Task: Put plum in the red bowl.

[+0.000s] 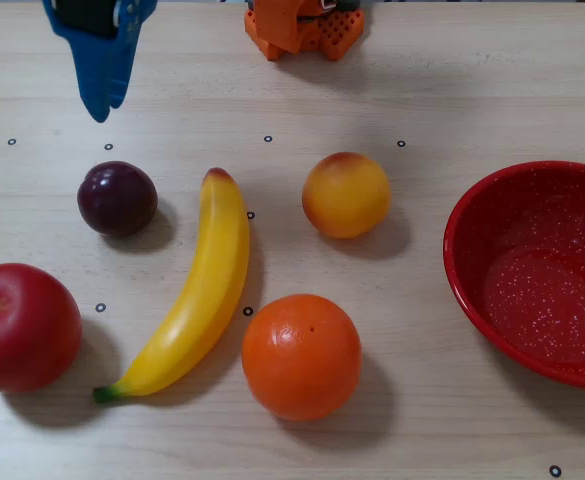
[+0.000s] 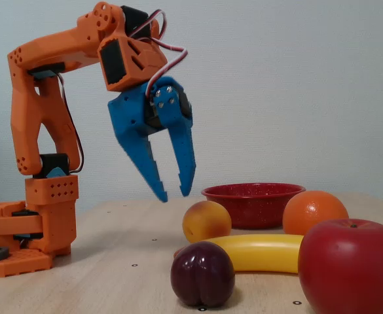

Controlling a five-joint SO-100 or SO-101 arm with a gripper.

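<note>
The plum point(image 1: 117, 198) is a small dark purple fruit on the left of the table in the overhead view; the fixed view shows the plum point(image 2: 202, 273) in front of the banana. The red bowl point(image 1: 469, 215) stands at the right edge, seen far back as the red bowl point(image 2: 253, 193) in the fixed view. My blue gripper point(image 1: 100, 108) hovers above the table beyond the plum, slightly left of it. In the fixed view the gripper point(image 2: 173, 195) hangs in the air, open and holding nothing, fingers pointing down.
A banana point(image 1: 200, 287) lies right of the plum. A red apple point(image 1: 19, 326) sits at the lower left, an orange point(image 1: 300, 355) at the lower middle, a peach point(image 1: 346, 194) in the centre. The orange arm base point(image 1: 302, 28) stands at the top edge.
</note>
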